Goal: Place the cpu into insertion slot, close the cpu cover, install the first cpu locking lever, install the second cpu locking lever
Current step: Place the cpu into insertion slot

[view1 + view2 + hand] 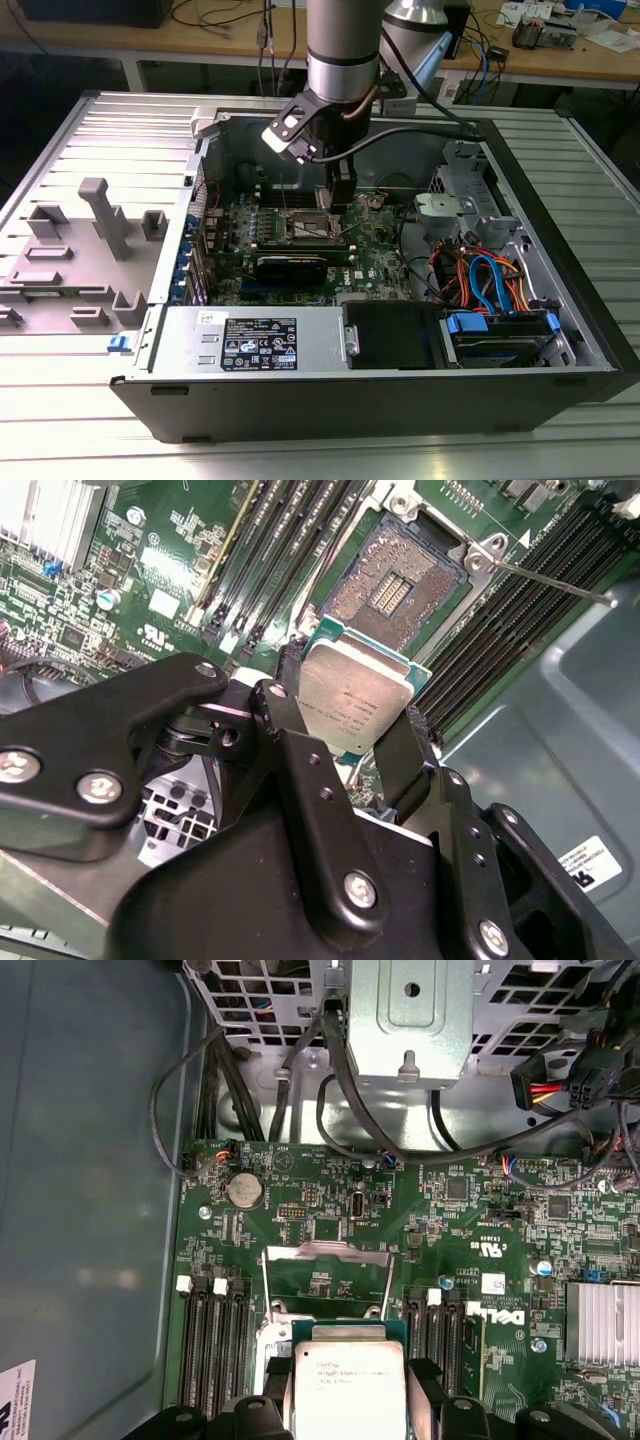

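Note:
The cpu point(352, 692), a small square chip with a dull silver top, is pinched at two opposite edges by my gripper point(352, 702). It hangs tilted a little above the board, close to the insertion slot point(393, 580), which lies open with its bare contact field showing. In the first wrist view the cpu point(350, 1388) covers the slot, and the cpu cover point(325, 1251) stands raised behind it as a thin silver frame. One thin locking lever point(553, 583) sticks out beside the slot. In the exterior view my gripper point(340, 198) hovers just over the insertion slot point(306, 226).
Long black memory slots point(212, 1345) flank the socket on both sides. A finned heat sink point(603, 1322) and a black card point(292, 266) lie nearby. Cables point(490, 280) and a drive cage point(410, 1020) crowd one end of the open case. A grey fixture point(95, 235) stands outside the case.

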Robot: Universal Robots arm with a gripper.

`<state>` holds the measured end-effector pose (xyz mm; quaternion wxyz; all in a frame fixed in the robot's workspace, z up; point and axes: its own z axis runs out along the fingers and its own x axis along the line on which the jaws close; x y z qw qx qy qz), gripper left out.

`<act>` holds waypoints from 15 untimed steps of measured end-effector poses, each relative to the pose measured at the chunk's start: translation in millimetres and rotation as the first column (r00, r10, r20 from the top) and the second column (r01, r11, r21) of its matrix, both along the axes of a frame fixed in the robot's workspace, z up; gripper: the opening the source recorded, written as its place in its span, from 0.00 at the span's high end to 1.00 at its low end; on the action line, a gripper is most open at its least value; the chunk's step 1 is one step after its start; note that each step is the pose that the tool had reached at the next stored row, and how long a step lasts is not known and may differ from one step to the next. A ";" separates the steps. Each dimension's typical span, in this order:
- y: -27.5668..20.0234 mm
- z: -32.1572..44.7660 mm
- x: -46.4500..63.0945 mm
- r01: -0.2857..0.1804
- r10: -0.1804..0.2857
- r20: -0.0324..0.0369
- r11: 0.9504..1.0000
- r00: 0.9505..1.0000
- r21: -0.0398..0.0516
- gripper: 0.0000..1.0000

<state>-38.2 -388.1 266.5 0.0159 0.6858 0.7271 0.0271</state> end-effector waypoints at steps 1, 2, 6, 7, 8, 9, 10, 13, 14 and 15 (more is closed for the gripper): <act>0.0 -0.2 -0.9 0.000 0.000 0.000 1.000 1.000 0.000 0.46; 0.0 -0.4 -1.9 0.000 0.000 0.000 1.000 1.000 0.000 0.46; -0.1 -0.6 -3.0 0.001 -0.001 0.000 1.000 1.000 0.000 0.46; -0.1 -0.6 -3.1 0.001 -0.001 0.000 1.000 1.000 0.000 0.46; -0.1 -0.6 -3.1 0.001 -0.001 0.000 1.000 1.000 0.000 0.46; 0.0 -0.7 -3.5 0.001 -0.001 0.000 1.000 1.000 0.000 0.46; 1.4 -1.6 -6.2 0.002 -0.002 0.001 1.000 1.000 0.000 0.46; 7.1 -7.4 -11.4 0.005 -0.005 0.001 1.000 1.000 0.000 0.46; 8.2 -8.9 -13.3 0.008 -0.008 0.001 1.000 1.000 0.000 0.46; 9.1 -11.6 -14.3 0.018 -0.018 0.001 1.000 1.000 0.000 0.46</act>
